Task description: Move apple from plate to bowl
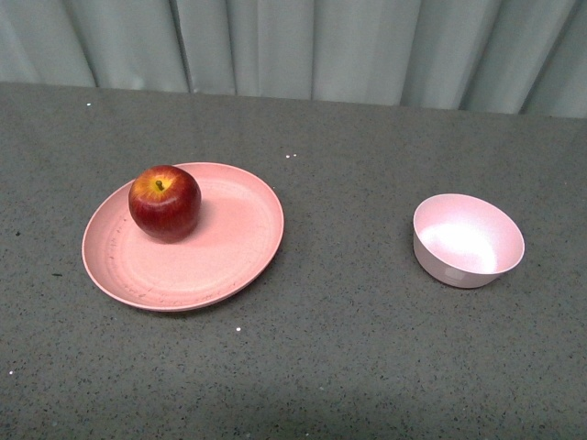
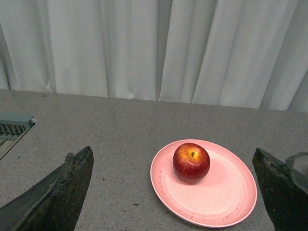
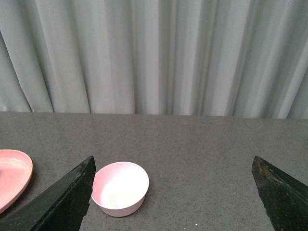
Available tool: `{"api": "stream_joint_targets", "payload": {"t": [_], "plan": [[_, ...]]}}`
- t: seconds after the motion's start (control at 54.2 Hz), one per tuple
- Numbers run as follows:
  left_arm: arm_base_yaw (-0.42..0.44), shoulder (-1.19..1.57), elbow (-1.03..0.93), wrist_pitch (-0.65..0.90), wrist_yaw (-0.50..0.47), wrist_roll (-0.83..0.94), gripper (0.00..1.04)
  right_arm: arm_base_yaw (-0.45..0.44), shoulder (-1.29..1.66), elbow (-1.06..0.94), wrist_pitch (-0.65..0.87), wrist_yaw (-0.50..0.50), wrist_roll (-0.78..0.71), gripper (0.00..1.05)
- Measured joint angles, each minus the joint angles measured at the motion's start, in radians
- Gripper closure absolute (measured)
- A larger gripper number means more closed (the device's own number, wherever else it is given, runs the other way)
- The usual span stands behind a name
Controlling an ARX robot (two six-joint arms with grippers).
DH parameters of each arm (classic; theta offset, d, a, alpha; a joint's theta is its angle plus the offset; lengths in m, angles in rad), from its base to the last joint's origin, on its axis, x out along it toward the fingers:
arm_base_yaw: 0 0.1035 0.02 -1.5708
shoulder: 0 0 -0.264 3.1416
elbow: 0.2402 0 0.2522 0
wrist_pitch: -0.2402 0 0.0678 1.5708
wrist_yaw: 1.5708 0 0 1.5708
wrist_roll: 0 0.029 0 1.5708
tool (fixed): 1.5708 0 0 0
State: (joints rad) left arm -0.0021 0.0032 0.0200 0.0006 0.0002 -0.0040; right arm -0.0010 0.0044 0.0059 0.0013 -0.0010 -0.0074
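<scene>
A glossy dark-red apple (image 1: 165, 203) with a yellow patch at its stem sits on the far left part of the wide salmon-pink plate (image 1: 229, 247). The small pale pink bowl (image 1: 468, 240) stands empty on the table to the right, well apart from the plate. Neither arm shows in the front view. In the left wrist view the apple (image 2: 191, 162) and plate (image 2: 226, 192) lie ahead of my open left gripper (image 2: 173, 166), between its wide-spread fingers. My right gripper (image 3: 172, 168) is open too, and the bowl (image 3: 120, 188) sits ahead near one of its fingers (image 3: 67, 202).
Everything rests on a dark grey speckled table (image 1: 348, 348) with a pale curtain (image 1: 293, 46) behind its far edge. A grey vent-like object (image 2: 12, 126) shows at the side of the left wrist view. The plate's edge (image 3: 14, 178) appears in the right wrist view.
</scene>
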Motion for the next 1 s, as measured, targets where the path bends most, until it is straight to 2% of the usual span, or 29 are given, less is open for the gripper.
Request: {"api": "stream_joint_targets", "payload": {"t": [0.996], "plan": [[0.0, 0.0, 0.0, 0.0, 0.0, 0.0, 0.07, 0.0, 0.0, 0.0, 0.0, 0.0, 0.001, 0.09]]}}
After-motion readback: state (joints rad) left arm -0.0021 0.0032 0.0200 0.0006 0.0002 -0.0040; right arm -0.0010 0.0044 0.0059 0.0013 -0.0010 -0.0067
